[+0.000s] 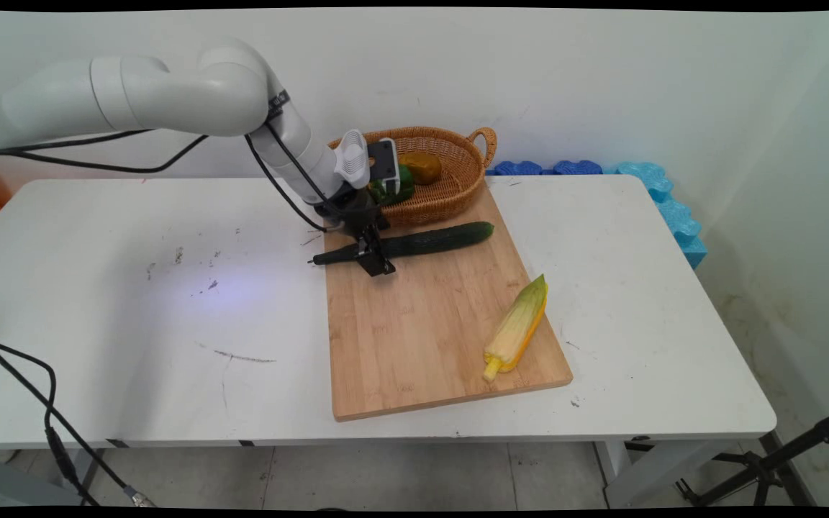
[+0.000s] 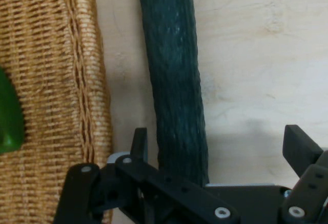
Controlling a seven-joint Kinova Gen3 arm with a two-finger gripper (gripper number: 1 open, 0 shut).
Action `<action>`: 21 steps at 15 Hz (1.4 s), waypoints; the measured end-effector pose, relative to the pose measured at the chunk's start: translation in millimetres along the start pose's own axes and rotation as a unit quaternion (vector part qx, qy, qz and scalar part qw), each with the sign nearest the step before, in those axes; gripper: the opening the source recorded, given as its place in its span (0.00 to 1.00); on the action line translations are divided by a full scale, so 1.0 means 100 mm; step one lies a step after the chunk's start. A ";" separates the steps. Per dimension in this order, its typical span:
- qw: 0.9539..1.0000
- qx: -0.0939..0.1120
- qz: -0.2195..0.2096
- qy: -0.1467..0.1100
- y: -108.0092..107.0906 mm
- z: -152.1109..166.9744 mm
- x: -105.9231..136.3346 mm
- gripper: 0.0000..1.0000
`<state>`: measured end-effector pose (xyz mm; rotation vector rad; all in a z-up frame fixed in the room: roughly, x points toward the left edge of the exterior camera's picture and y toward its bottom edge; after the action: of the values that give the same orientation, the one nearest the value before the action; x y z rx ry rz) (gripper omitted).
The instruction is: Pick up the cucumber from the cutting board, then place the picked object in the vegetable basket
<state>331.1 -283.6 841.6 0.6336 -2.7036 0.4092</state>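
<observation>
While its jaws stand apart astride the cucumber (image 2: 174, 80), the gripper (image 2: 215, 149) sits low over the cutting board (image 1: 414, 338), with the wicker basket (image 2: 51, 80) at frame left.

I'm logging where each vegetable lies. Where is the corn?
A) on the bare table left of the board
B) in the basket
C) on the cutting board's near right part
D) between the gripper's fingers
C: the corn lies on the board, near its right edge, far from the basket and the gripper.
</observation>
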 end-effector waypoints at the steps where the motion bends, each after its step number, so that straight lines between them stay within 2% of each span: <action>1: 1.000 0.000 0.002 0.000 0.00 0.03 0.01 1.00; 13: 1.000 -0.001 0.015 0.000 0.02 0.24 0.03 1.00; 14: 1.000 0.000 0.016 0.000 0.01 0.25 0.03 0.00; 21: 1.000 0.016 0.023 0.006 -0.04 0.25 0.10 0.00</action>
<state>317.9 -299.8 823.5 0.5771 -2.7090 0.4662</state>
